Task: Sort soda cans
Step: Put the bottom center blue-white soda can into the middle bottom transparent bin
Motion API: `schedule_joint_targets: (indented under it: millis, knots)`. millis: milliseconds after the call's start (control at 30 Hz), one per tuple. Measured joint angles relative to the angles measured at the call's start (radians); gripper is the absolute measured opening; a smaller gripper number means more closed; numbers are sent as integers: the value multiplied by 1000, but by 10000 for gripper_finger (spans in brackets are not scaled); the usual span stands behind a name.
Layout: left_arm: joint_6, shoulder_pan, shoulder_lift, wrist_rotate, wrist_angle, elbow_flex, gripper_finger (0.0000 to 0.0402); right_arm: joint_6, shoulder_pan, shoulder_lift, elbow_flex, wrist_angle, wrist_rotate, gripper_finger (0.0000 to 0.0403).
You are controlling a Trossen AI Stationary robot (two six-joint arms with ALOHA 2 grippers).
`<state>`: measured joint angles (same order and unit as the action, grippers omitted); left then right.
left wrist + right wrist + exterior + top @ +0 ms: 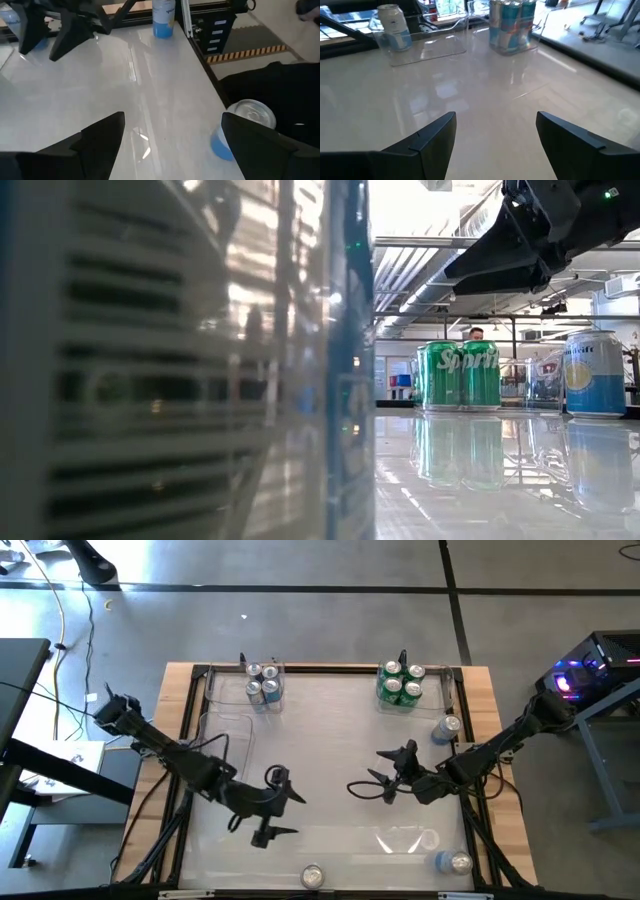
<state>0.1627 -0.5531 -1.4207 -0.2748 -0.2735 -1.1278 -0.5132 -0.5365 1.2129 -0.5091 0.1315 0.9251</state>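
Filling the left half of the low view, one silver-and-blue can (190, 360) stands right at the near worktop edge, unsorted. Sorting appears roughly two-thirds complete: four green Sprite cans (401, 684) are grouped far right and four silver-blue cans (263, 683) far left, each group in a clear plastic tray (228, 690). Three cans remain loose: a silver-topped can (313, 876) at the near edge, a blue can (453, 862) near right, and a blue can (447, 728) at the right edge. Left gripper (271, 808) and right gripper (385, 780) hover mid-worktop (330, 740), both spread wide and empty. No obstruction lies between the grippers and the loose cans; the right arm's links pass close to the right-edge can.
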Motion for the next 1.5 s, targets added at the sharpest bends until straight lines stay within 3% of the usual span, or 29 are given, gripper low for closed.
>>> schedule_joint_targets:
  millis: [167,333,500,700,833,933,1067,1267,1367,1500]
  knots:
    - [-16,10,-41,16,64,0,330,-74,0,0,0,0,-42,271]
    - [-148,-11,-99,123,172,0,330,-158,-1,0,0,1,-46,271]
    - [-192,-46,-118,129,227,0,330,-239,-1,0,0,1,-63,271]
    - [-265,-141,-115,54,198,0,330,-298,-1,0,0,1,-88,271]
    - [-246,-218,-123,-49,144,0,330,-297,-1,0,0,1,-131,271]
    - [-220,-263,-128,-58,140,1,330,-276,-1,0,0,1,-129,271]
    - [-71,-296,-141,-66,142,0,330,-254,-1,0,0,1,-98,271]
    - [-123,-305,-228,-145,238,0,330,-248,-1,0,0,1,-94,271]
    - [-163,-270,-288,-115,356,0,330,-248,-1,0,0,3,-94,271]
    - [-175,-191,-331,12,446,0,330,-248,-1,0,0,4,-94,271]
